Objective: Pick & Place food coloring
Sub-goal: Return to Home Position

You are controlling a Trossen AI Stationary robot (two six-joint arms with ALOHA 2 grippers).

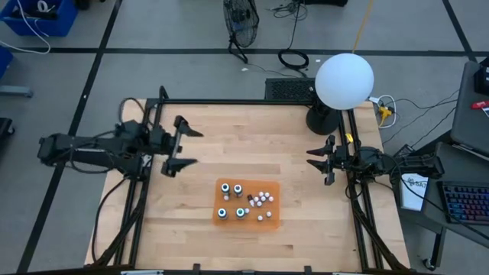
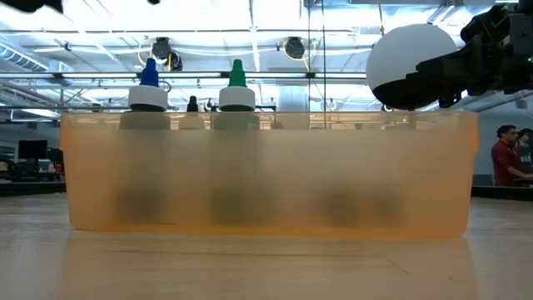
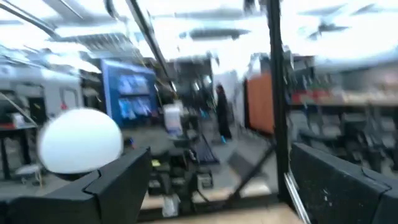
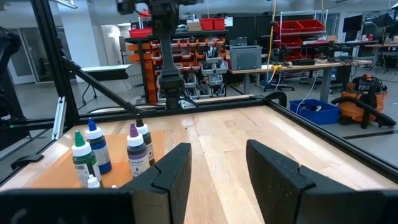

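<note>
Orange bin (image 1: 269, 220) is seen on the wooden bench (image 1: 179, 210), with four upright food coloring bottles (image 1: 225, 187) held inside. It is flanked, well apart, by the left hand (image 1: 197, 147) and the right hand (image 1: 310, 157), the left spread wide and the right only part open. Green, blue, purple and black bottle bodies are shown only by the right wrist view. Label print is too small to be read.

Your left gripper (image 1: 195, 147) and right gripper (image 1: 312, 158) each have two flat dark fingers (image 4: 174, 168). Your arms (image 1: 92, 149) are black, with black cables (image 1: 128, 107) looping off the left one.
</note>
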